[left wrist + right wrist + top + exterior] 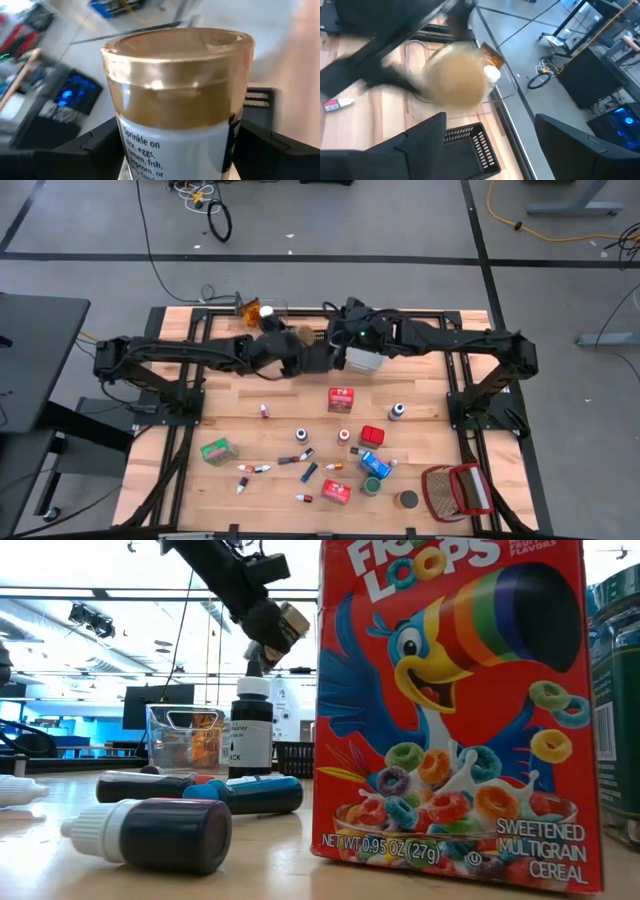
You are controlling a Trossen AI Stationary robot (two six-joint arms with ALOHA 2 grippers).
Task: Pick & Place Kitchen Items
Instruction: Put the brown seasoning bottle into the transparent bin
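My left gripper [293, 343] reaches in from the left and is shut on a seasoning jar [180, 100] with a gold lid and a white label. The jar also shows in the high view [298, 335] and the low view [290, 622]. My right gripper [490, 125] is open over the far middle of the table [336, 340], facing the jar's lid [457, 75] from the right and touching nothing. The other kitchen items lie on the near half: red boxes [342, 400], a green box [217, 450], small tubes [300, 458] and a cereal box [450, 710]. My left gripper pinches the seasoning jar between its two fingers [100, 145], on the labelled body just below the gold lid [150, 145], one finger on each side. The jar is lifted clear of the table, and its lid end points away from the wrist.
A black slotted bin [470, 145] sits under my right gripper. A clear bin with an orange item [262, 310] stands at the far edge, and a pale grey bin [362, 360] is beside the right arm. A red-and-white wire basket [455, 492] is at the near right corner.
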